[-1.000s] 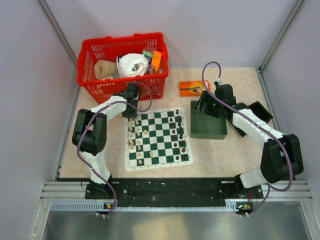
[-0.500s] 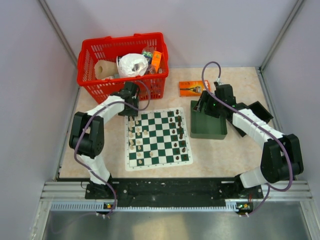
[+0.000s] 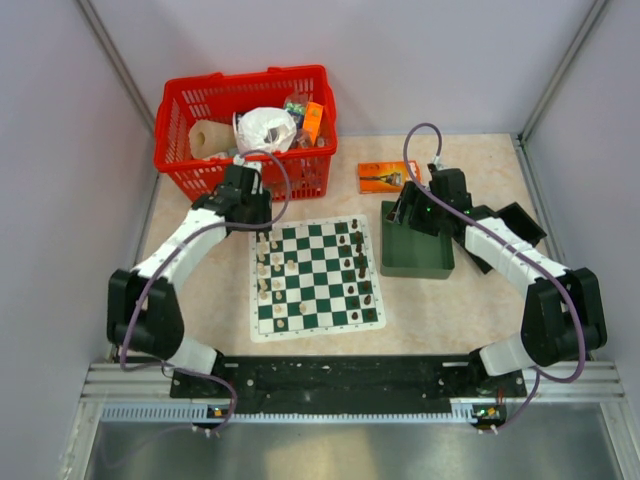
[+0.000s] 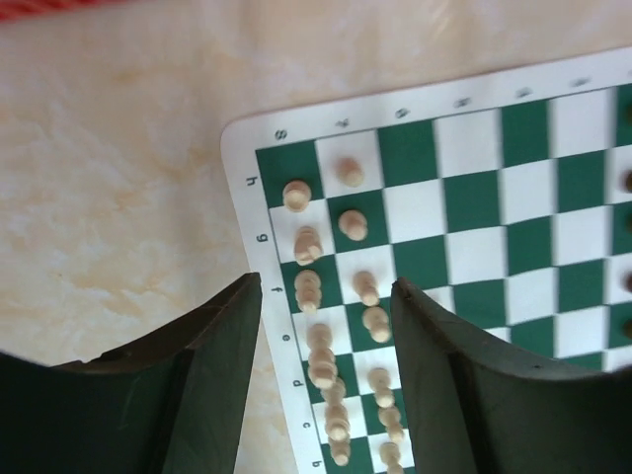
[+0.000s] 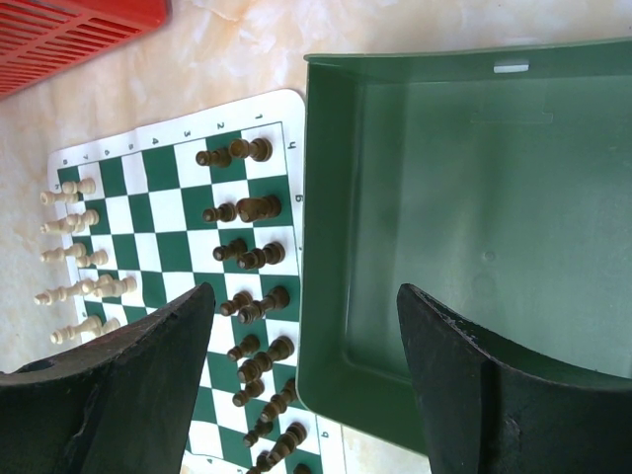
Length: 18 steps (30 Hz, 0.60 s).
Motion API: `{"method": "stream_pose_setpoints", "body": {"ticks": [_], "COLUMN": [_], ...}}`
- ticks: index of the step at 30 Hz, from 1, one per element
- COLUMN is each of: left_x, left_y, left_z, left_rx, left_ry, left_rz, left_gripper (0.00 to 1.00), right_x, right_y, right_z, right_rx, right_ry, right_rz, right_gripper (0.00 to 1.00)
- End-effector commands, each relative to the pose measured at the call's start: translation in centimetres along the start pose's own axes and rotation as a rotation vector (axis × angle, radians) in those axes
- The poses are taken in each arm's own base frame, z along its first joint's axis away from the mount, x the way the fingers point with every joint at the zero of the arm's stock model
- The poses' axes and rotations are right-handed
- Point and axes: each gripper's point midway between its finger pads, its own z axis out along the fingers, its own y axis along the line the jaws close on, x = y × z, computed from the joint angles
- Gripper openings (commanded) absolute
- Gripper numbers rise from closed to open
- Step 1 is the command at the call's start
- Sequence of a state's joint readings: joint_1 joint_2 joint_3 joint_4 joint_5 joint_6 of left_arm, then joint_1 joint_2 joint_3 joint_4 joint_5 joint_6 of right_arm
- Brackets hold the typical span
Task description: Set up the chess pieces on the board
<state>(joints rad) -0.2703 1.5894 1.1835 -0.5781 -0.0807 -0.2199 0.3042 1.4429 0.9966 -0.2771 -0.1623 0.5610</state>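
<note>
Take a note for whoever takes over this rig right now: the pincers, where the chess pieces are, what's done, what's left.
Left pincer: open, empty, above the cream pieces at one edge of the board.
Right pincer: open, empty, over the green tray.
Done: cream pieces stand in two rows on one side, dark pieces in two rows opposite; no pieces show in the tray.
Left: check for gaps or off-square pieces; exact counts are hard to confirm.

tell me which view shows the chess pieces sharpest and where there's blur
Right wrist: dark pieces crisp, green tray evenly lit without glare, right gripper's fingers dark and blurred. Left wrist: cream pieces slightly soft, left gripper's fingers blurred too. Top external: even light, but pieces on the board too small for detail.
</note>
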Motion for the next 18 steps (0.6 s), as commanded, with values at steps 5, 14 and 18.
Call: {"method": "stream_pose_setpoints", "body": {"ticks": [5,14,18], "left_x": [-2.7,3.4,7.2], "left_y": [-4.4,-10.6,-12.9], "left_z": [-8.0,-8.6,-9.4], "left_rx": [0.198,0.328,0.407], "left_ry": [-0.280,-0.127,-0.029], "left_rz": [-0.018,0.157,0.180], "left_gripper": [0.65,0.64,0.63], "right_x": [-0.8,-0.9,-0.9], "right_y": [0.5,0.7,0.7], "right_z": [-0.1,-0.6,-0.8], "right_rx": [-0.017,-0.025,-0.024], "right_ry": [-0.023,-0.034,-0.038], "right_rz": [0.000,-0.002,-0.001], "right_gripper": [0.75,0.75,0.75]}}
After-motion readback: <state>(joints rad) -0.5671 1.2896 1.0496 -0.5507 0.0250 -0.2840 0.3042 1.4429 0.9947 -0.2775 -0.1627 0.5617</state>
